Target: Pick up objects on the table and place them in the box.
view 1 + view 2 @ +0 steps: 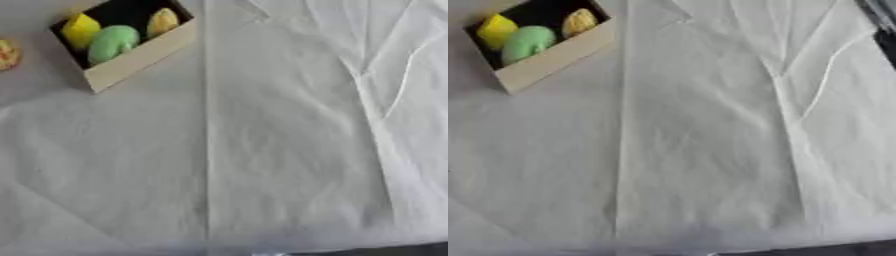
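Three things sit inside the box already, and one more waits outside it, as far as I can see.

I start near me. The near edge of the table [262, 200] shows only the white cloth [289, 150], with its folds and creases. A thin dark strip runs along the near right corner. I see nothing to pick up on this part of the cloth.

I do not see my left hand or my right hand in either view. So I cannot tell if they are released, clenched or grasping anything.

Now I look farther away. At the far left edge of the table lies a small orange-yellow thing [7, 54]. Only part of it shows, cut off by the side of the left eye view, so I cannot tell what it is. It lies on the cloth, near the box but apart from it.

The box [140, 59] sits at the far left corner, turned at a slant. It has pale walls and a dark inside. In it I see a yellow thing [80, 30], a green thing [112, 43] and a yellow-orange thing [163, 22], close together.

I think most of the job is done. What is left, I guess, is that one thing by the left edge.
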You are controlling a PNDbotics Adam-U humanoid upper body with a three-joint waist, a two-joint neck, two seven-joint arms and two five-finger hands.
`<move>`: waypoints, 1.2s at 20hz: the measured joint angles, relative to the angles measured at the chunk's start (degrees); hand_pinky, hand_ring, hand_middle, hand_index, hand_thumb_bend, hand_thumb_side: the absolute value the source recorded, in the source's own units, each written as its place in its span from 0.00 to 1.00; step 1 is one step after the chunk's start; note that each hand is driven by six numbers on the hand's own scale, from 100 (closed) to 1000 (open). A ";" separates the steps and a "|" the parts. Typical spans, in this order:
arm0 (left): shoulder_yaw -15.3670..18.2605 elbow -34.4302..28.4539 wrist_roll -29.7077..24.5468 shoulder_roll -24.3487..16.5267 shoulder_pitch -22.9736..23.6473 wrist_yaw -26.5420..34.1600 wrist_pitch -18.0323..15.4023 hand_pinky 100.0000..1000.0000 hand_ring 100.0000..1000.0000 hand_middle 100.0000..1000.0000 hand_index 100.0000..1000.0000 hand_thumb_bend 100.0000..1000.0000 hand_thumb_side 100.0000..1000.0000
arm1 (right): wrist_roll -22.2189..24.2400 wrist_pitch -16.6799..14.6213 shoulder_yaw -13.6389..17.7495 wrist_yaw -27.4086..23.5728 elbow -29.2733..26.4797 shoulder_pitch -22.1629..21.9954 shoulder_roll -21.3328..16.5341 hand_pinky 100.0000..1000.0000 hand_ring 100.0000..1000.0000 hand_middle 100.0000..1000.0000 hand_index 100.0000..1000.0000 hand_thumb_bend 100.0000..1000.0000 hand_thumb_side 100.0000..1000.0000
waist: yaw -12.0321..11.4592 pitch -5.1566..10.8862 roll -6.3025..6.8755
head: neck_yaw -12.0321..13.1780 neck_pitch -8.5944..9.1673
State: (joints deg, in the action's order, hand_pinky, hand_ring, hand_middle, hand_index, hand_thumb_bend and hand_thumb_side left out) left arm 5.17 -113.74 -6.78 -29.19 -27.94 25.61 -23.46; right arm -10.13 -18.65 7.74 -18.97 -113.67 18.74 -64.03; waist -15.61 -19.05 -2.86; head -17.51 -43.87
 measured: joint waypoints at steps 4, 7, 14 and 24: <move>0.74 0.00 1.84 -1.98 1.42 -1.96 0.31 0.82 0.78 0.66 0.79 0.00 0.52 | -1.71 -4.07 3.32 -2.25 -0.03 -5.58 -0.25 0.92 0.79 0.83 0.91 0.00 0.43 | 1.85 0.19 0.30 | 2.87 0.00; 1.42 0.01 3.47 -4.20 2.44 -4.05 0.43 0.82 0.78 0.66 0.79 0.00 0.52 | -2.45 -7.08 5.42 -3.20 -0.09 -9.30 -0.16 0.93 0.79 0.83 0.91 0.00 0.43 | 3.01 0.35 0.64 | 5.05 0.00; 2.09 3.83 6.19 -11.09 4.90 -9.30 -1.41 0.81 0.78 0.66 0.79 0.00 0.54 | -4.07 -13.98 8.68 -3.08 -0.12 -16.64 3.00 0.93 0.79 0.82 0.90 0.00 0.41 | 4.63 0.35 1.30 | 9.08 0.00; 0.81 19.74 6.69 -25.95 6.42 -24.81 -6.88 0.79 0.78 0.68 0.85 0.00 0.00 | -5.83 -21.20 9.61 1.47 -0.13 -21.96 8.40 0.93 0.78 0.81 0.89 0.00 0.41 | 7.23 0.35 1.71 | 9.84 0.04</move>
State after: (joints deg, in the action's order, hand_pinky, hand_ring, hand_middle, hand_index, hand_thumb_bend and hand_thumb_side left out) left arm 5.97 -94.00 -0.08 -55.14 -21.52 0.80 -30.33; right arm -15.96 -39.86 17.35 -17.50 -113.80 -3.21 -55.63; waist -8.37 -18.70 -1.15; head -7.67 -43.84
